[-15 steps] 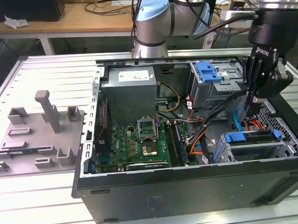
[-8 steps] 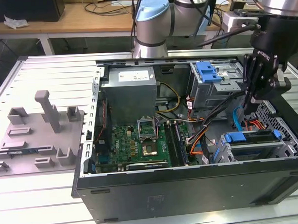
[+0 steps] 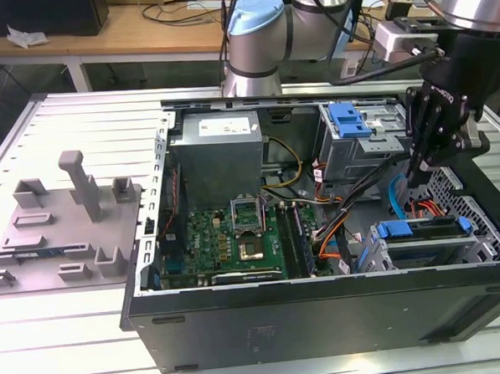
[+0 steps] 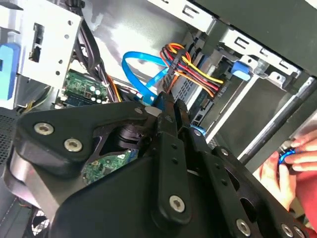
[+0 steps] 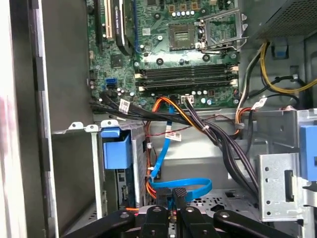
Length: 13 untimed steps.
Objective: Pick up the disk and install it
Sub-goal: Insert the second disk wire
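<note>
The disk (image 3: 422, 228) lies flat in the drive cage at the case's front corner, on the exterior view's right, with its blue carrier rail along the top. The first wrist view shows the blue end of that carrier (image 5: 116, 148) inside the cage. My black gripper (image 3: 413, 178) hangs just above and behind the cage, apart from the disk. Its fingers are closed on a looped blue data cable. In the second wrist view the gripper (image 4: 166, 101) points toward the same cable.
The open computer case (image 3: 323, 309) holds a green motherboard (image 3: 227, 234), a grey power supply (image 3: 219, 155) and a grey metal cage with a blue latch (image 3: 350, 119). Bundled wires (image 5: 198, 119) cross beside the gripper. A grey fixture plate (image 3: 67, 222) lies at the exterior view's left. A person's hand (image 4: 285, 168) is near the case.
</note>
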Motion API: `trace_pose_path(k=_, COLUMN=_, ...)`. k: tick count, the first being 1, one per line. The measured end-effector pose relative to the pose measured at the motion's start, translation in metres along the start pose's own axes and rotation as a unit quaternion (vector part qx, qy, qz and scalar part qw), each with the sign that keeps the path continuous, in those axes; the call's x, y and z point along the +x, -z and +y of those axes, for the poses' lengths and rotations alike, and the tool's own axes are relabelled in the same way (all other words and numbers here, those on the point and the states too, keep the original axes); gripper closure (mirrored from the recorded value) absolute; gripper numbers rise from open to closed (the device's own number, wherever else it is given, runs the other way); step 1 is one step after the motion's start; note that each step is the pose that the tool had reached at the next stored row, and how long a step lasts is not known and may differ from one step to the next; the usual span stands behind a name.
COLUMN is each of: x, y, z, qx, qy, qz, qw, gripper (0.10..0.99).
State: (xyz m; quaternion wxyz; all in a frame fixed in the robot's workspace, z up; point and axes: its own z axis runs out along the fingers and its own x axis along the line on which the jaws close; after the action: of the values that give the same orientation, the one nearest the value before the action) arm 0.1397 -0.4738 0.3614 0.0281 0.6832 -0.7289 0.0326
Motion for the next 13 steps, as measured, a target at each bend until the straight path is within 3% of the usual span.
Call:
trace_pose_path(k=2, x=0.004, y=-0.0002, z=-0.0003, qx=0.0005, qy=0.001, qz=-0.0103, qw=0.9999, gripper=0.925)
trace_pose_path(k=5, x=0.0188, y=-0.0016, z=-0.0012, qx=0.0004, qy=0.001, qz=-0.0126, qw=0.9999, gripper=0.925)
trace_pose_path(k=6, x=0.0219, y=-0.0018, z=-0.0014, qx=0.0004, qy=0.001, qz=-0.0147, qw=0.9999, gripper=0.925)
trace_pose_path(k=9, x=0.0276, y=-0.0021, z=-0.0017, qx=0.0014, qy=0.002, qz=-0.0271, qw=0.9996, gripper=0.925)
trace_pose_path(k=13, x=0.0371, y=-0.003, z=-0.0024, qx=0.0014, qy=0.003, qz=-0.0318, qw=0.9995, gripper=0.925)
